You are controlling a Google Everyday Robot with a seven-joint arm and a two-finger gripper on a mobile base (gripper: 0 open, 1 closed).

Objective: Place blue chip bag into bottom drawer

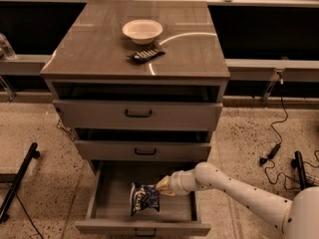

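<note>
The blue chip bag (144, 198), crumpled dark-blue foil with white lettering, hangs over the bottom drawer (109, 198), which is pulled out. My gripper (162, 185) reaches into the drawer from the right on a white arm (234, 188). Its tip sits at the bag's upper right corner, gripping it.
The cabinet top (89, 49) carries a white bowl (142, 31) and a small dark ridged packet (145, 55). The two upper drawers (138, 114) are slightly pulled out. A black stand leg (17, 180) lies on the floor to the left; cables (276, 138) lie to the right.
</note>
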